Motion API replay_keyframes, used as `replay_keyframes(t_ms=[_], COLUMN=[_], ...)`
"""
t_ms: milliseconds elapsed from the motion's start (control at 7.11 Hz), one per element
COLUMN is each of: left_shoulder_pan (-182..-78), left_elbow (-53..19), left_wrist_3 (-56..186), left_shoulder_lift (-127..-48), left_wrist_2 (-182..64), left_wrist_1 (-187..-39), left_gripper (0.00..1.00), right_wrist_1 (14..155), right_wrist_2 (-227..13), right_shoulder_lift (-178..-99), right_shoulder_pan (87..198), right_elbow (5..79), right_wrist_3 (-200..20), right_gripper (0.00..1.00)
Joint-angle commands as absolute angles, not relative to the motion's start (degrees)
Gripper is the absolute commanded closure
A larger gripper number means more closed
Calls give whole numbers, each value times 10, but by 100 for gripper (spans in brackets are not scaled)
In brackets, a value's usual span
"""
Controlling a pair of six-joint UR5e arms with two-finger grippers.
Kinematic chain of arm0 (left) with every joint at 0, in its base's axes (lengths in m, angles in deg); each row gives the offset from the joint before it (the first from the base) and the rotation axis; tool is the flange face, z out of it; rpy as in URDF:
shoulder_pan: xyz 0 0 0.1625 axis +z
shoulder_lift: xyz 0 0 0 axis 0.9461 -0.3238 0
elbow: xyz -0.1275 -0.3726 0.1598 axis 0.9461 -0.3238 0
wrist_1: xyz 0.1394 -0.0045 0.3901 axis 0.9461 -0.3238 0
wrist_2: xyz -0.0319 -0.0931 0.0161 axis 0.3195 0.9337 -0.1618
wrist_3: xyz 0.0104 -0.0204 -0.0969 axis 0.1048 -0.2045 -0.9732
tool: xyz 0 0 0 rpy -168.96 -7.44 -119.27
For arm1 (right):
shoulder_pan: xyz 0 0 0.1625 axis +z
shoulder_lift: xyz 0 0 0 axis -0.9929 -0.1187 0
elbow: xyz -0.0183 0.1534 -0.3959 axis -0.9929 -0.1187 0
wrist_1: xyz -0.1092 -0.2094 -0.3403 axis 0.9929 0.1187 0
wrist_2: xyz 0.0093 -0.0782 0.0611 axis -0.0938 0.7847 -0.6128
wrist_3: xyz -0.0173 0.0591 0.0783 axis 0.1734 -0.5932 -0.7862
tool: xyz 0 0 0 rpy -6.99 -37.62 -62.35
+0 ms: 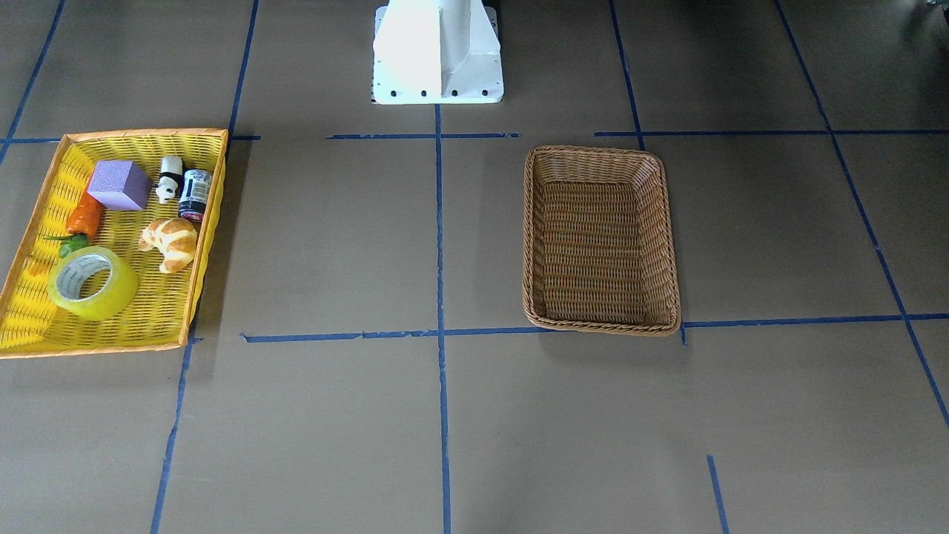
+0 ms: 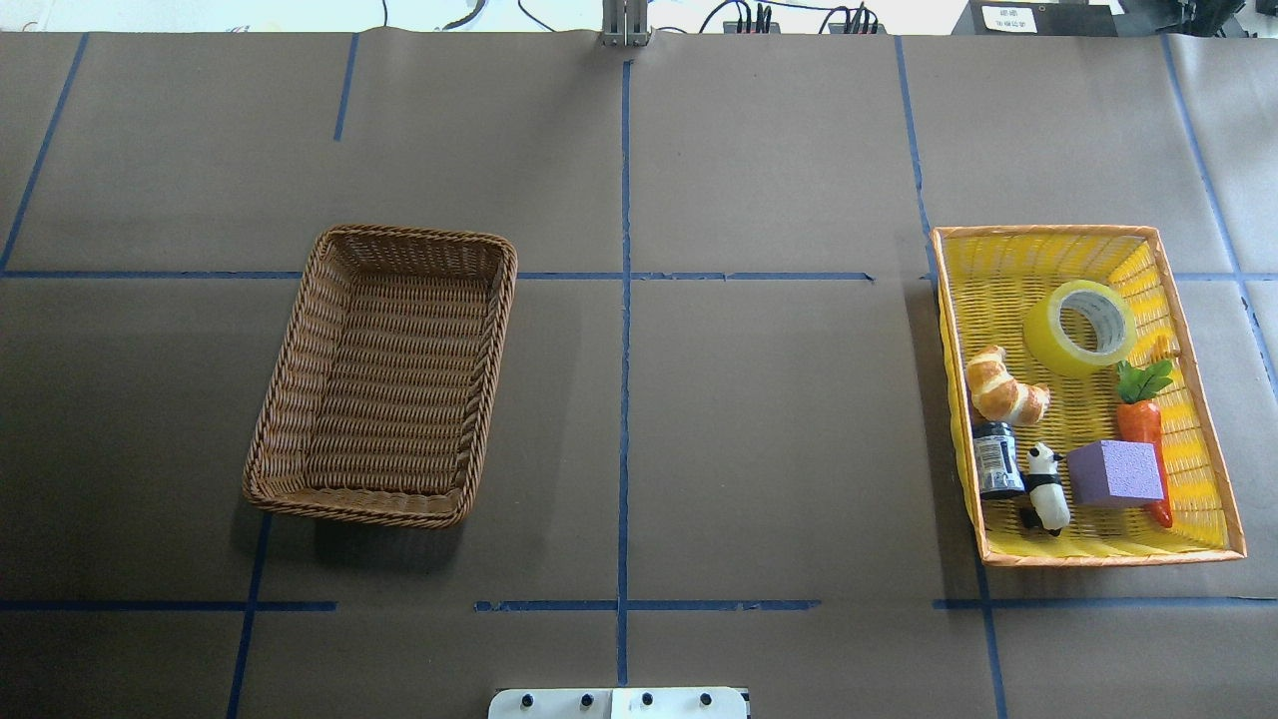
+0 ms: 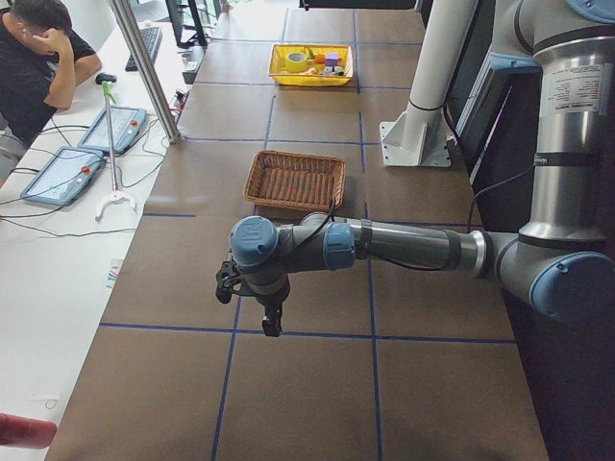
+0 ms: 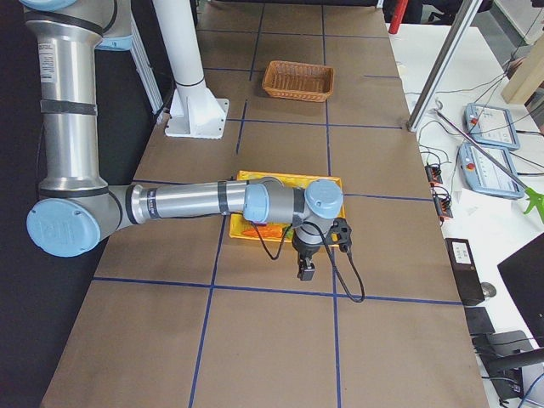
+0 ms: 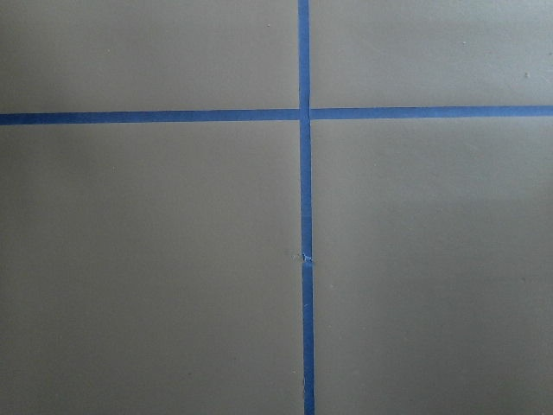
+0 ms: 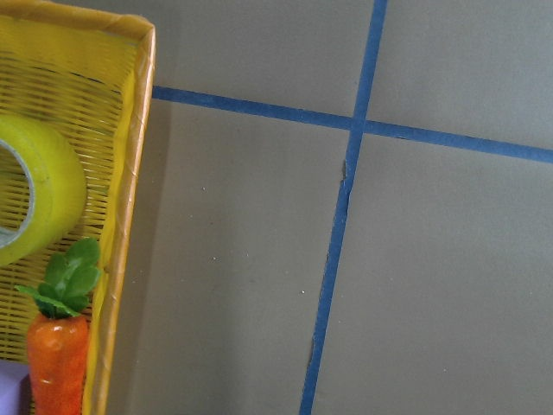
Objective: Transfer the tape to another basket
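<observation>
Brown paper [image 2: 759, 419] covers the table, marked by blue grid lines [image 2: 623, 399]; a white desk [image 3: 58, 240] with consoles runs along its far side. The left gripper [image 3: 272, 325] hangs over bare paper at the left end, the right gripper [image 4: 306, 270] just right of the yellow tray [image 2: 1048, 234]; both are wide open. The tape [image 2: 1080, 328] lies in the tray's far end, beyond croissant [image 2: 1004, 387], carrot [image 2: 1143, 424], purple block [image 2: 1115, 472], panda [image 2: 1045, 486] and jar [image 2: 996, 459]. The wicker basket [image 2: 419, 236] sits well apart to the left.

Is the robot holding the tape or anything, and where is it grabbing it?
Nothing seems held. The tape lies untouched in the yellow tray, and the left gripper and right gripper hang apart from it, with nothing seen in them.
</observation>
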State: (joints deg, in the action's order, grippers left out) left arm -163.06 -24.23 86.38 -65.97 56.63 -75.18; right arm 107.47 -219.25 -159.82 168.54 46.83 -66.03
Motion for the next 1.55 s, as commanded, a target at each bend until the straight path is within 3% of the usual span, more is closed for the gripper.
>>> replay_keyframes(t_ms=[0, 563, 1407], left_shoulder_pan=[-1630, -1630, -1630], left_elbow=[-237, -234, -234], left_wrist_3=[866, 866, 863], left_shoulder_lift=[-655, -655, -656], left_wrist_2=[600, 604, 605], left_wrist_1=[-758, -788, -787], left_gripper=[0, 0, 0], right_wrist_1=[1065, 812, 781], right_wrist_2=[-2247, -2246, -2176], right_shoulder_lift=[-1597, -1579, -1542], right_shoulder_pan=[1674, 1567, 1475], right_elbow=[467, 456, 396], right_wrist_3=[-659, -939, -983], right_gripper=[0, 1, 6])
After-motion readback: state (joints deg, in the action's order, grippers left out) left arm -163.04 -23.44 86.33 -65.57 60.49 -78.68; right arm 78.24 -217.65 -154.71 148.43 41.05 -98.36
